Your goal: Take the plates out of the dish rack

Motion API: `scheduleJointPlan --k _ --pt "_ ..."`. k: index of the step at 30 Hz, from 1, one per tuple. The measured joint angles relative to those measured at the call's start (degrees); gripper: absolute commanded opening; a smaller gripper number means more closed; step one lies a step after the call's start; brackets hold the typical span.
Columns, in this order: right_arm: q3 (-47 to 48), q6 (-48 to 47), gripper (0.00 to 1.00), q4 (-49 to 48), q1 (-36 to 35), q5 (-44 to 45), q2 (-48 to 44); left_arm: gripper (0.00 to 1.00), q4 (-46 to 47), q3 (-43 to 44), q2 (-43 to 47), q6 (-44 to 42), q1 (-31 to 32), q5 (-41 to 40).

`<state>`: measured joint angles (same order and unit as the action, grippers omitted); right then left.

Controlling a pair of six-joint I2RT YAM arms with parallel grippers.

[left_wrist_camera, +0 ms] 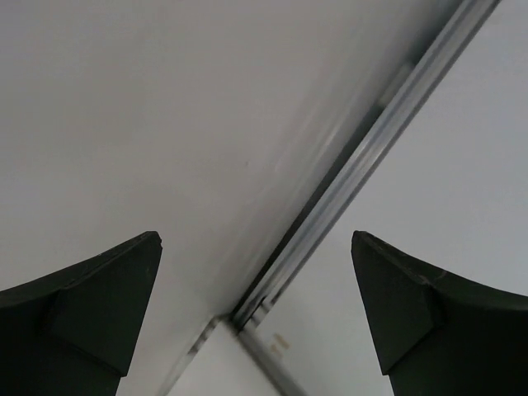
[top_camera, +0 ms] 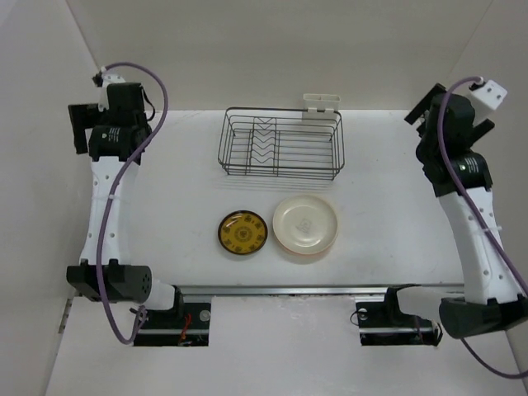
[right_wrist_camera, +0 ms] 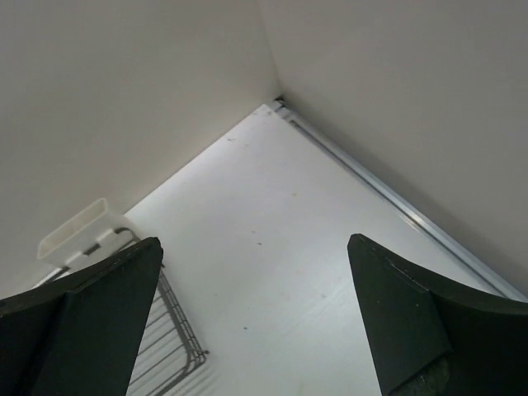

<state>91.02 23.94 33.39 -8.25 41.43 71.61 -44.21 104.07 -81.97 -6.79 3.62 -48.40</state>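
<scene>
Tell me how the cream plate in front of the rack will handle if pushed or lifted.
The cream plate looks rigid and glossy, so it is probably stiff but slippery in a grip. It lies flat and face up, so a push would likely slide it, not tip it. Its shallow raised rim seems the only place to grip.

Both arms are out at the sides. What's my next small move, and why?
Probably none: I'd end the run. The dish rack shows no plates between its prongs, the amber plate and cream plate lie flat in front of it, and the left gripper and right gripper are open, holding nothing.
</scene>
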Motion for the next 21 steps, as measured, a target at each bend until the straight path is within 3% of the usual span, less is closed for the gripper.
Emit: scheduleJointPlan --k 3,9,15,21 --pt "-4.22 0.57 1.00 3.37 0.00 3.17 -6.80 1.00 -4.57 -8.87 1.62 -0.61 -4.11 3.30" --pt "-9.44 0.92 1.00 4.72 0.00 2.99 -23.80 1.00 -10.71 -23.98 11.93 -2.27 -4.20 10.03" --pt "-11.26 0.92 1.00 5.51 0.02 1.40 -31.91 1.00 -12.76 -25.27 21.00 -2.16 -4.22 14.58" --pt "-13.05 0.98 1.00 9.14 0.02 -0.39 -32.57 1.00 -14.78 -21.79 17.66 -0.09 -4.22 18.93"
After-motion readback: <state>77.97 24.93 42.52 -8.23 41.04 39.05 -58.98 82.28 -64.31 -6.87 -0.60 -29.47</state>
